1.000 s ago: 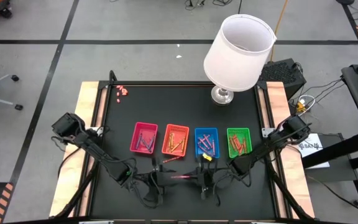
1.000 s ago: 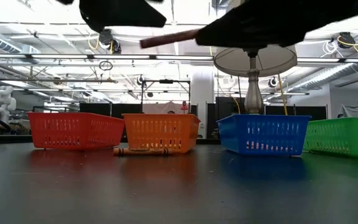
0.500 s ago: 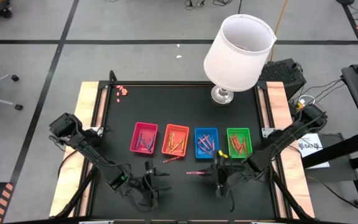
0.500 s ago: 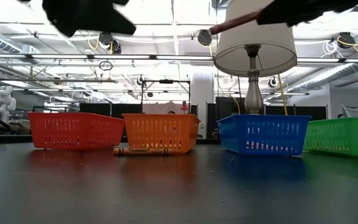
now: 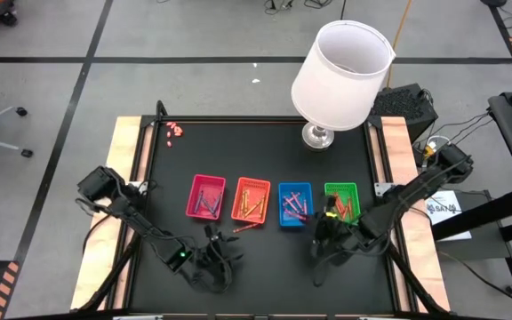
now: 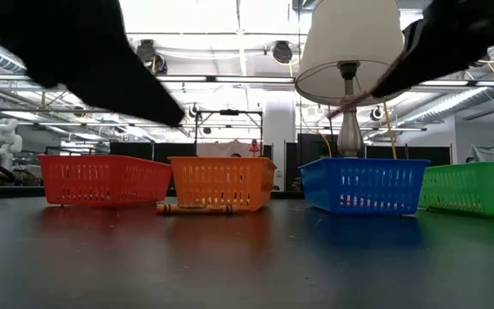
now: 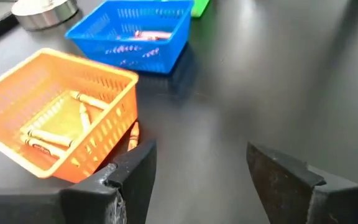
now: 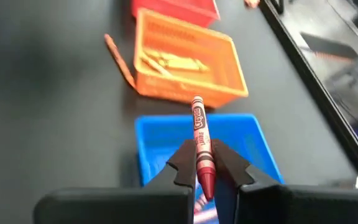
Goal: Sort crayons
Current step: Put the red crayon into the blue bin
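Red paper-wrapped crayon (image 5: 332,214): high view, clamped in right gripper (image 5: 326,233) over front part of blue plastic tray (image 5: 294,204). Left gripper (image 5: 213,258) waits near table's front edge, fingers apart, empty. Right wrist view: crayon's (image 8: 199,142) long axis points forward over blue tray (image 8: 160,142); jaws shut on it.
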`<state>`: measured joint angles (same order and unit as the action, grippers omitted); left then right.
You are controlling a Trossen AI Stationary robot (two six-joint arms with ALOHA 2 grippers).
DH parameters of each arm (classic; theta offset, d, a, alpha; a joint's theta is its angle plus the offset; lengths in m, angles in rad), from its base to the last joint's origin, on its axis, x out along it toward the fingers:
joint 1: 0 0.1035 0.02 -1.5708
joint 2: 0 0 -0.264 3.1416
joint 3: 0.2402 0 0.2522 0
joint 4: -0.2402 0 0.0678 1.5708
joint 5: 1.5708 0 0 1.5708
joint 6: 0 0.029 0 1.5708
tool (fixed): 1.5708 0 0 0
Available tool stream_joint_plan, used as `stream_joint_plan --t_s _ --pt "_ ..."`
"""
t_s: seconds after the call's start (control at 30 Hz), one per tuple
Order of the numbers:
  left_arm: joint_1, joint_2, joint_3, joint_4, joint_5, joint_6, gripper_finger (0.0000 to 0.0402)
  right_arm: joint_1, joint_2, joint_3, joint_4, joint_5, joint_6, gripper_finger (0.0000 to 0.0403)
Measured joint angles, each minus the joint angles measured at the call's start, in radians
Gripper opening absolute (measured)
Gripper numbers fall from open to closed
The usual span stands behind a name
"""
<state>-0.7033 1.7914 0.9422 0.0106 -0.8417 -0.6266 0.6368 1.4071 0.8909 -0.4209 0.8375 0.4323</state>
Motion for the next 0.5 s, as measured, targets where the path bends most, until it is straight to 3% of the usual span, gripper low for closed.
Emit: stream_joint_plan --t_s 0.5 --pt "0.058 0.080 0.000 -0.099 0.040 -0.128 0.0248 -0.078 0.040 0.000 -0.214 0.000 0.242 0.0011"
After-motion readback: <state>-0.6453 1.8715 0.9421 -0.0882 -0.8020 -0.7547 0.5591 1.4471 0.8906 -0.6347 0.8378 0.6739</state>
